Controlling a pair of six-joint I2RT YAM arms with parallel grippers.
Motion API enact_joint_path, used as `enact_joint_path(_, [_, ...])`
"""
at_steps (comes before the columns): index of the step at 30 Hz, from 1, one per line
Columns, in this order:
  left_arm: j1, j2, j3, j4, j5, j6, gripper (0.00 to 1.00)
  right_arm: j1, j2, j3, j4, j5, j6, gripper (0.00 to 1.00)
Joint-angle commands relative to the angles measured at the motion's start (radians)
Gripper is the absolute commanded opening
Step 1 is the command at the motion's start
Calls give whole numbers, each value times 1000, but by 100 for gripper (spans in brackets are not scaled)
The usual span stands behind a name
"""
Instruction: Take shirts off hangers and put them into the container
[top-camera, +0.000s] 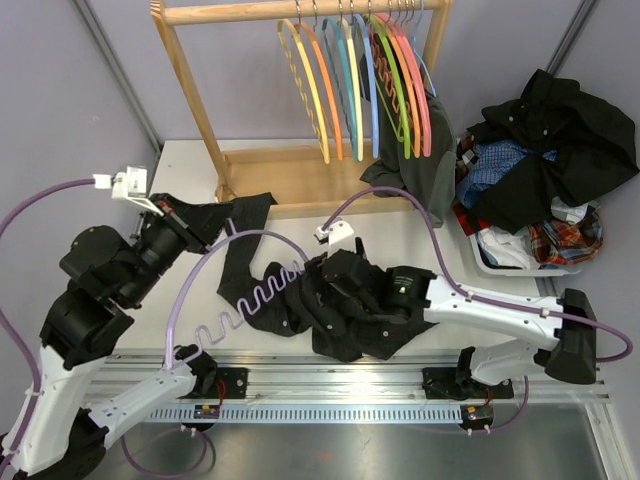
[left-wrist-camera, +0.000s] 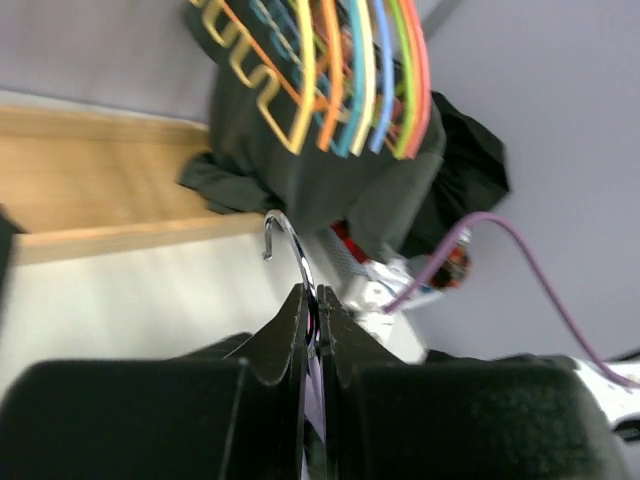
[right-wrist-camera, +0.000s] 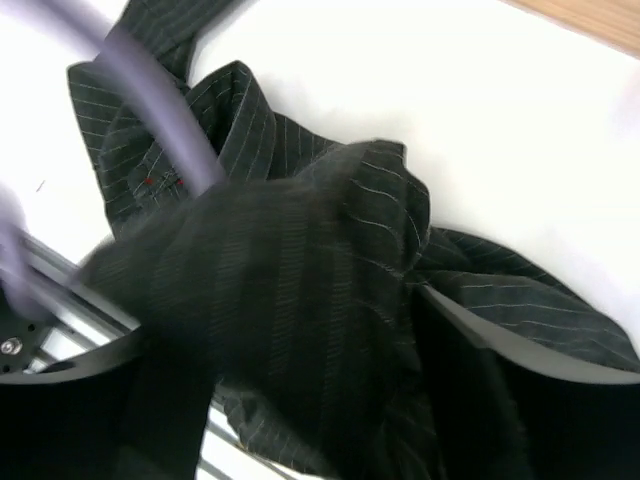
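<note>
With the left gripper (left-wrist-camera: 315, 300) pinching the hanger hook (left-wrist-camera: 288, 235) at nine o'clock, the wide-open right gripper (right-wrist-camera: 300, 350) should bite the pinstriped shirt (right-wrist-camera: 300, 140) and pull toward three o'clock.

**Dark cloth under bright hangers**

The shirt (top-camera: 345, 310) crumpled on the white table (top-camera: 185, 165) is dark charcoal with thin pale pinstripes. On the light wooden rail frame (top-camera: 195, 100), the hangers (top-camera: 419, 95) run yellow, orange, teal, blue, green and pink. A dark grey garment (top-camera: 420, 175) hangs below them. The hanger hook (left-wrist-camera: 290, 240) is silver. The pale white-grey container (top-camera: 520, 268) holds a plain black shirt (top-camera: 560, 130), a blue shirt (top-camera: 495, 160) with fine checks, a red plaid cloth (top-camera: 570, 240) and a white cloth (top-camera: 505, 245). The cables (top-camera: 215, 262) are purple, and the wall (top-camera: 60, 100) is lavender-grey.
</note>
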Motion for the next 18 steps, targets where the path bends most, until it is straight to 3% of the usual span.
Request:
enact_joint_path(1, [0, -3, 93, -148, -222, 131, 0, -4, -120, 83, -69, 8, -16, 85])
enact_joint_path(6, [0, 17, 38, -263, -443, 200, 0, -4, -227, 149, -172, 42, -37, 94])
enact_joint_path(11, [0, 126, -42, -236, -488, 220, 0, -4, -261, 225, -207, -26, -53, 97])
enact_joint_path(18, [-26, 284, -53, -99, -469, 234, 0, -2, -203, 302, -114, -243, -71, 99])
